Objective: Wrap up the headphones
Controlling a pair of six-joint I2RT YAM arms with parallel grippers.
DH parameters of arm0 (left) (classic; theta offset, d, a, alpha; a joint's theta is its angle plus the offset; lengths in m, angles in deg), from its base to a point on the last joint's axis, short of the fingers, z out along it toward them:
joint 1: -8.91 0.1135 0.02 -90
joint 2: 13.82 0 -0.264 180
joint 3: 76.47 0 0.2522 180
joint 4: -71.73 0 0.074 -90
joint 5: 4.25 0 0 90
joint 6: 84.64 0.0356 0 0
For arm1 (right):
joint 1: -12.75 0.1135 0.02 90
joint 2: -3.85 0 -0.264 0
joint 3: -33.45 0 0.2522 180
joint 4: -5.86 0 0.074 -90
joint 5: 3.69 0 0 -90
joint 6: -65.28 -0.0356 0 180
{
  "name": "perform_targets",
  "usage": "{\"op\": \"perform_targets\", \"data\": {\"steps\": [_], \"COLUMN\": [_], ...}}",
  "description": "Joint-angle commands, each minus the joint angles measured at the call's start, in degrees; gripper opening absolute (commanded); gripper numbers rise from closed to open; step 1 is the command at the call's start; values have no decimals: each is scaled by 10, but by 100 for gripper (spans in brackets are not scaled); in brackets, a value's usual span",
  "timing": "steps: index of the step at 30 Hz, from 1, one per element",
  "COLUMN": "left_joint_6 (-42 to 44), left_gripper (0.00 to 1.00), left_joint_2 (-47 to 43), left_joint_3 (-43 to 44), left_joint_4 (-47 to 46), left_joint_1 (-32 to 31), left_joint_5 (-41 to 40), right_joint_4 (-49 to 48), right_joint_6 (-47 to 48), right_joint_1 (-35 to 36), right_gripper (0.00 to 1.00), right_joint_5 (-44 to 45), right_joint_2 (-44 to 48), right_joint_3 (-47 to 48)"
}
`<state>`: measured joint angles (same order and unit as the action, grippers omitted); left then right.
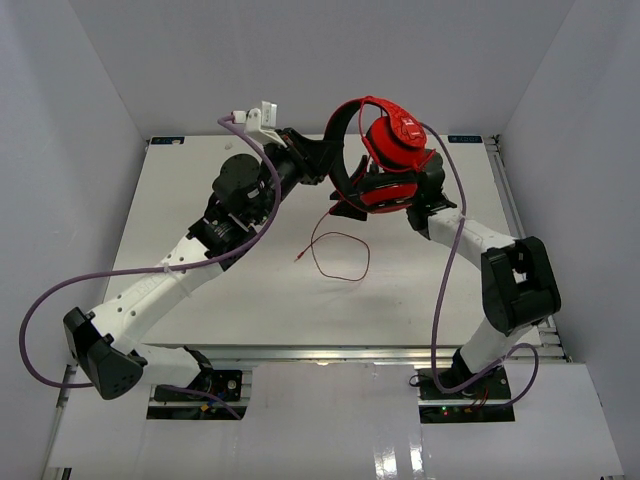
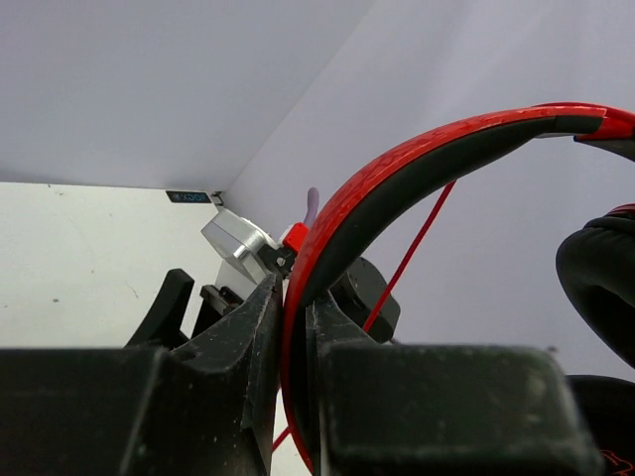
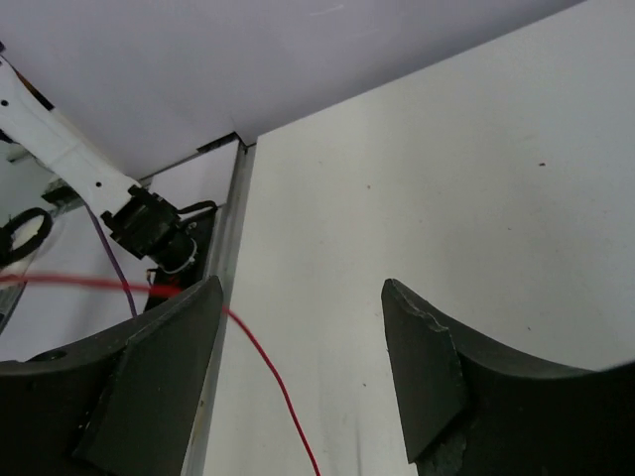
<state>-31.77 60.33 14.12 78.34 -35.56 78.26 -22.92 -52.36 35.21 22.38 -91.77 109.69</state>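
Item: headphones (image 1: 385, 150), hanging in the air above the far middle of the table (image 1: 200, 260), between the two arms.
Left gripper (image 2: 298, 307): clenching the headband (image 2: 417, 169) edge-on, with the jaws pressing its two faces.
Right gripper (image 3: 300, 293): standing spread and grasping nothing, with the cord and bare table showing between the fingers.
Cord (image 1: 340, 255): trailing down from the ear cups (image 1: 398, 140) and lying in a loose loop on the table, with the free end resting apart from both arms. In the right wrist view it is crossing past the left finger and down through the gap, seemingly untouched.
Risk, slipping: one narrow pinch is carrying the whole weight, so the headband is liable to be swivelling or sliding in the jaws if the cord gets tugged.
Risk, missing: the cord is thin and slack, so closing fingers are likely to be catching nothing.
Risk, snagging: the cord is hanging close to the purple cable (image 1: 445, 250) and the right arm's fingers, so a sweep may be hooking it there.
Risk, unwinding: with the cord slack, any turn laid on may be sliding off.
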Motion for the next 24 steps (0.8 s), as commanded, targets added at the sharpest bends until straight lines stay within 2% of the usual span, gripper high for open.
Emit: {"op": "perform_targets", "data": {"steps": [1,7,9,11,13,14,16,19,21,22,24], "left_joint_6": [-51,-56,-51,-50,-50,-49,-49,-47,-43,-40,-35], "left_gripper": [0,0,0,0,0,0,0,0,0,0,0], "left_joint_2": [-18,-19,-23,-29,-33,-34,-38,-46,-58,-63,-69], "left_joint_3": [34,43,41,36,33,32,26,18,10,7,0], "left_joint_4": [-12,-7,-5,-5,-6,-6,-5,-2,-1,3,6], "left_joint_1": [-5,-5,-6,-6,-6,-6,-5,-5,-5,-5,-6], "left_joint_5": [-50,-63,-75,-82,-83,-83,-86,-100,-110,-120,-138], "right_joint_4": [-231,-268,-197,71,205,246,265,273,269,268,262], "right_joint_6": [-168,-183,-131,33,171,177,165,175,199,212,285], "right_joint_1": [19,29,29,29,41,42,25,14,-2,-17,-48], "right_gripper": [74,76,79,83,90,92,94,97,97,94,93], "right_joint_5": [-18,-15,4,109,290,349,414,466,453,403,231], "right_joint_2": [-33,-35,-9,32,57,62,69,96,119,128,144], "right_joint_3": [-2,-14,-31,-22,9,9,0,-35,-62,-68,-95]}}
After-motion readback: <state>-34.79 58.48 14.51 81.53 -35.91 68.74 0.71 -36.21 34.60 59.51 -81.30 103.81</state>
